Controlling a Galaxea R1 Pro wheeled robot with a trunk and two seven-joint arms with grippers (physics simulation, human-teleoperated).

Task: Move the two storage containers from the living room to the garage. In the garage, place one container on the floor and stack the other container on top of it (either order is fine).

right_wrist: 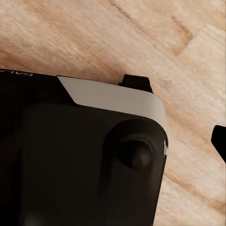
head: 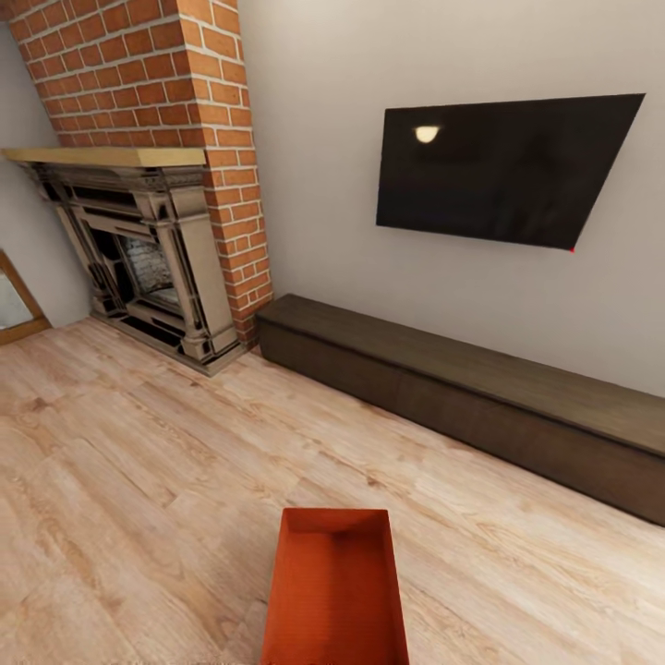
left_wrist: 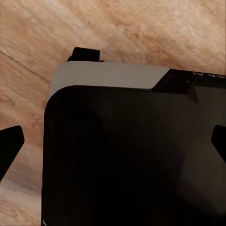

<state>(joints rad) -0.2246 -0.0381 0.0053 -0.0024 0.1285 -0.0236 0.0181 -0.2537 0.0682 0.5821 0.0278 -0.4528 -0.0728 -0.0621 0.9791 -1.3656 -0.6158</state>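
One orange-red open-top storage container [head: 335,591] stands empty on the light wood plank floor [head: 139,480] of the living room, at the near middle of the head view. My left gripper [left_wrist: 113,143] is open, its two dark fingertips [left_wrist: 9,146] far apart over my black base [left_wrist: 122,160], holding nothing. My right gripper [right_wrist: 113,146] also hangs over the base [right_wrist: 70,160]; one fingertip [right_wrist: 219,141] shows at the frame's edge, spread as on an open gripper. Neither gripper touches the container. The garage is out of view.
A brick fireplace [head: 148,249] stands at the far left. A long low dark cabinet [head: 480,397] runs along the wall under a wall TV [head: 503,171]. A framed pane [head: 14,305] leans at the left edge. Wood floor lies between me and these.
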